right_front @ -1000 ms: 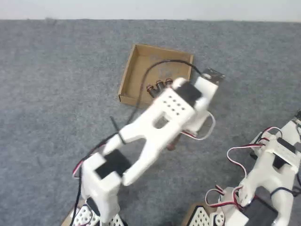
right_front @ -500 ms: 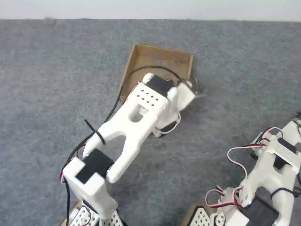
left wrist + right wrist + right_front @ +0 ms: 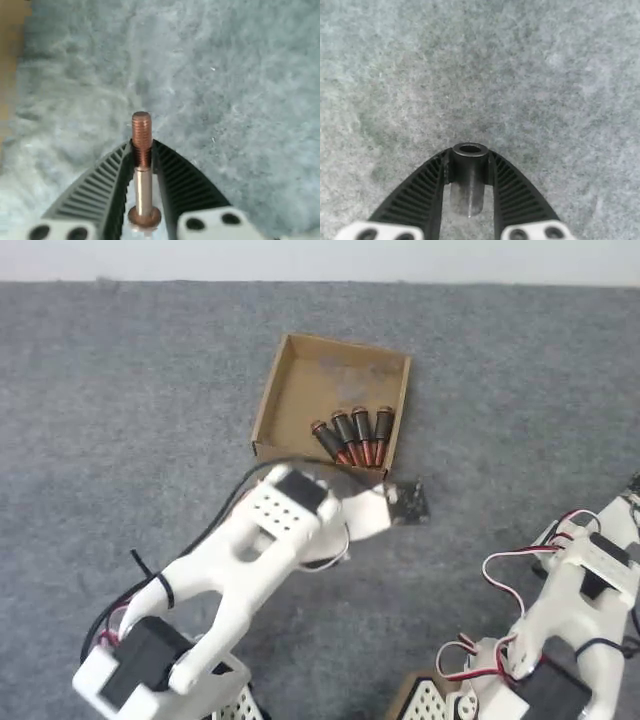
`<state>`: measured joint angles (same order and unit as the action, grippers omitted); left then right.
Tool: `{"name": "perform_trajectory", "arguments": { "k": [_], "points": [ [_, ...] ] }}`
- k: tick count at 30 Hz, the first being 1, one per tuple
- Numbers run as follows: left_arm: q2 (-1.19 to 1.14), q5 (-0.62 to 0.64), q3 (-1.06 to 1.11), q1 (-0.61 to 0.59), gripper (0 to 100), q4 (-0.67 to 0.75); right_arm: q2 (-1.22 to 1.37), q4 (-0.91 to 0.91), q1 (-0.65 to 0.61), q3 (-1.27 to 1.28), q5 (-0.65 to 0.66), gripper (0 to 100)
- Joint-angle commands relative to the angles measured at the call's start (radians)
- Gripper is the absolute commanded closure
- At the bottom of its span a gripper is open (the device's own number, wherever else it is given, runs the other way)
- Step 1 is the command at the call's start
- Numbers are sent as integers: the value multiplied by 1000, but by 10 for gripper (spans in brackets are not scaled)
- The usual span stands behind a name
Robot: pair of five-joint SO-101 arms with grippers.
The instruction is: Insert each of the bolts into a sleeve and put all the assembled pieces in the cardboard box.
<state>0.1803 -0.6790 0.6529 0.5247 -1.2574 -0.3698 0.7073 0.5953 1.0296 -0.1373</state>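
My left gripper (image 3: 142, 146) is shut on a copper bolt (image 3: 141, 131), head toward the wrist and threaded tip poking out past the fingertips over grey carpet. In the high view the left gripper (image 3: 318, 543) hangs just in front of the cardboard box (image 3: 276, 390), by its near right corner. Several assembled pieces (image 3: 352, 437) lie side by side inside the box along its near wall. My right gripper (image 3: 469, 155) is shut on a dark sleeve (image 3: 469, 172), whose open bore faces away from the wrist. The right arm (image 3: 585, 585) stands at the table's right edge.
Grey carpet (image 3: 130, 420) covers the whole table. A strip of the cardboard box wall (image 3: 9, 60) shows at the edge of the left wrist view. Red and white cables (image 3: 505, 565) loop beside the right arm.
The left arm has drawn back from over the box toward the near side and swung left, uncovering the pieces inside. The right arm has not moved.
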Motion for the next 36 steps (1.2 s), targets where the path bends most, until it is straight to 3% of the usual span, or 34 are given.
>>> {"name": "perform_trajectory", "arguments": {
  "k": [1,8,17,21,28,36],
  "points": [
    [51,-12,102,6,874,118,-47,-7,-7,-3,15,991],
    [51,2,116,2,840,129,-48,-13,-7,6,15,991],
    [51,279,-10,3,841,17,-48,-15,-7,6,15,991],
    [75,305,-4,9,842,-52,-48,-15,-7,6,15,991],
    [391,305,131,28,994,-86,-48,-15,-10,6,15,991],
    [713,342,437,75,988,2,-48,-13,-13,8,17,991]
  ]
}}
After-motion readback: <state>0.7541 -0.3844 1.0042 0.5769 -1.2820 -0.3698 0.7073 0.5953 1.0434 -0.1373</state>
